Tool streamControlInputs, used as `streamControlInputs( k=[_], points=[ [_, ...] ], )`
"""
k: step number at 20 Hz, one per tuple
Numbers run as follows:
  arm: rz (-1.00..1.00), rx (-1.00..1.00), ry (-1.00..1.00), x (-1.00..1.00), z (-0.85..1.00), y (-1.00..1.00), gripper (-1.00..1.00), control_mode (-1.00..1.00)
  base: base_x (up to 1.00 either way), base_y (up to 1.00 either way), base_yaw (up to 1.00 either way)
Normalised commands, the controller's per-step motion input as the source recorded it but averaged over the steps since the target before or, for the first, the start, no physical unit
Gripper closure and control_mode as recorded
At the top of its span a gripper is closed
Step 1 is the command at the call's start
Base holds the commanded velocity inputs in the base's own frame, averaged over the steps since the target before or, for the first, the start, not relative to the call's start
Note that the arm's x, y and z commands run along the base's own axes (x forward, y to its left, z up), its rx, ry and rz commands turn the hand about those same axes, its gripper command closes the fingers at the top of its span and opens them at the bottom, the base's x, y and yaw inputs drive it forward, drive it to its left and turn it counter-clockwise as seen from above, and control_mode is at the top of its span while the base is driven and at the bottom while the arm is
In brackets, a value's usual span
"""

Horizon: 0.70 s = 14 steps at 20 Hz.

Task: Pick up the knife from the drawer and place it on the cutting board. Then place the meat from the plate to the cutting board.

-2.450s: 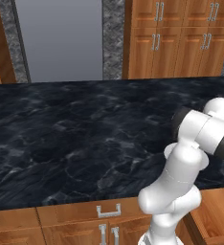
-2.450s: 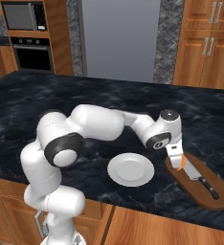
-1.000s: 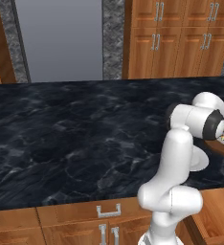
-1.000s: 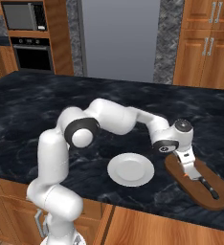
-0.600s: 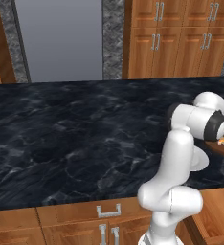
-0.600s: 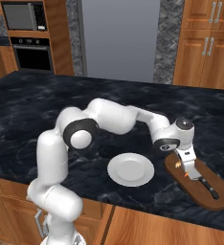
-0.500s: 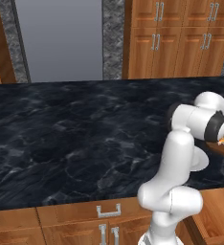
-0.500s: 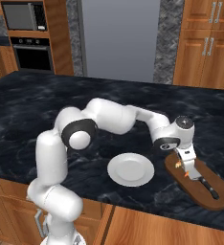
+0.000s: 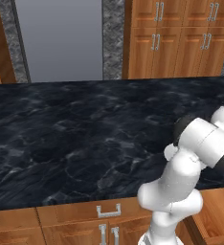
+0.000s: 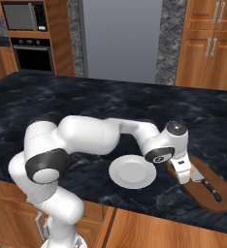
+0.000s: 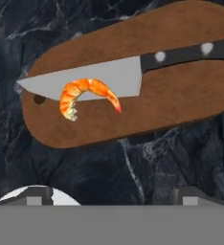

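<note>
The dark oval cutting board (image 11: 147, 43) (image 10: 208, 193) lies on the black counter. On it rests the knife (image 11: 133, 72) (image 10: 208, 186), silver blade toward the board's hole, black handle (image 11: 190, 52) toward the other end. The orange curled meat (image 11: 87, 95) lies on the blade, free of the gripper. My gripper (image 11: 112, 197) (image 10: 185, 177) hovers over the board end nearest the plate, open, its fingertips (image 11: 35, 197) far apart with nothing between them. The white plate (image 10: 132, 172) (image 11: 18, 195) sits bare just left of the board.
The pulled-out light wooden drawer (image 9: 213, 221) shows below the counter's front edge, to the right of the base. Wooden cabinets (image 10: 210, 46) and a steel fridge (image 10: 121, 38) stand behind the counter. An oven stack (image 10: 30, 36) is at the far left.
The jaws have gone from shut to wide open, leaving the meat on the knife blade. The arm has folded lower and the hand has backed off from the board.
</note>
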Motion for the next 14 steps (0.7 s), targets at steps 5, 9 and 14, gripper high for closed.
streamControlInputs(
  k=[5,9,14],
  points=[
    [0.00,-0.16,-0.03,-0.56,0.19,0.43,-1.00,-1.00,0.00,0.00,0.00],
    [0.00,-0.03,0.03,0.00,0.51,-0.04,-1.00,-1.00,0.00,0.00,0.00],
    [0.00,-0.05,0.22,0.00,0.83,-0.26,-1.00,-1.00,0.00,0.00,0.00]
  ],
)
